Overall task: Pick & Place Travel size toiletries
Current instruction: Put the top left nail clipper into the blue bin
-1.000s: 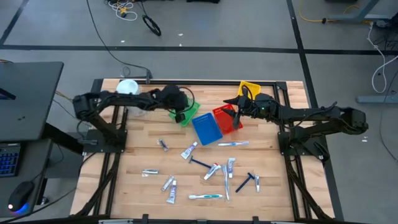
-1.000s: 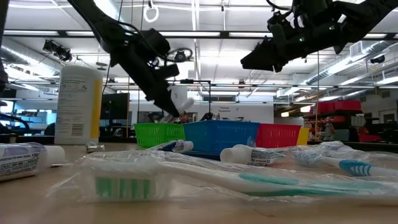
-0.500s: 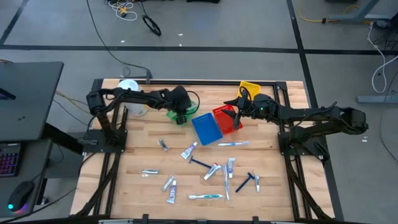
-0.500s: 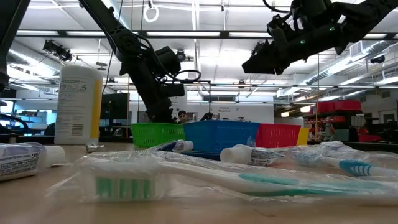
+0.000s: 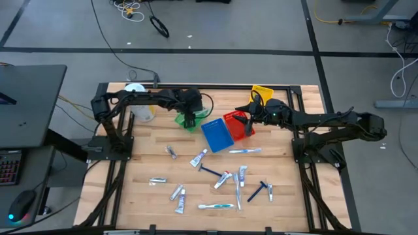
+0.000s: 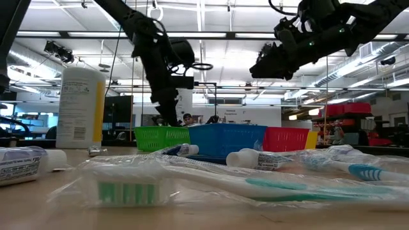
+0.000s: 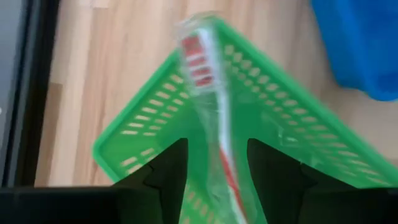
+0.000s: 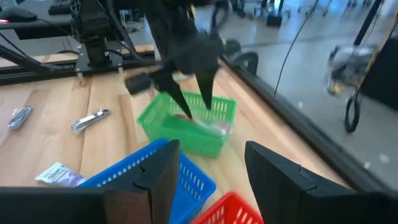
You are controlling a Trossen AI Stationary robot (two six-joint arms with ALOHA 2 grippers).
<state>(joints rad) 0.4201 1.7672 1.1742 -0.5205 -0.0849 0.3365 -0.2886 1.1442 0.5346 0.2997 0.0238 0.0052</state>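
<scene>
My left gripper [image 5: 189, 120] hangs open over the green mesh basket [image 5: 183, 122], fingers pointing down, as also shown in the right wrist view [image 8: 189, 99]. A wrapped red-and-white toothbrush [image 7: 208, 93] is still between my just-opening fingers, being let go into the green basket [image 7: 143, 130]. My right gripper [image 5: 249, 121] is open and empty above the red basket [image 5: 239, 126]. Several small tubes, toothbrushes and razors [image 5: 219, 176] lie on the wooden table's near half.
A blue basket [image 5: 217, 135] sits between the green and red ones, and a yellow basket [image 5: 261, 93] stands behind the red. A big white canister [image 6: 80, 108] stands at the table's far left. Wrapped toothbrushes [image 6: 192, 182] lie close to the low camera.
My left arm has swung its wrist up and over the green basket, so the gripper has turned from a slant to pointing nearly straight down, fingertips staying at the basket.
</scene>
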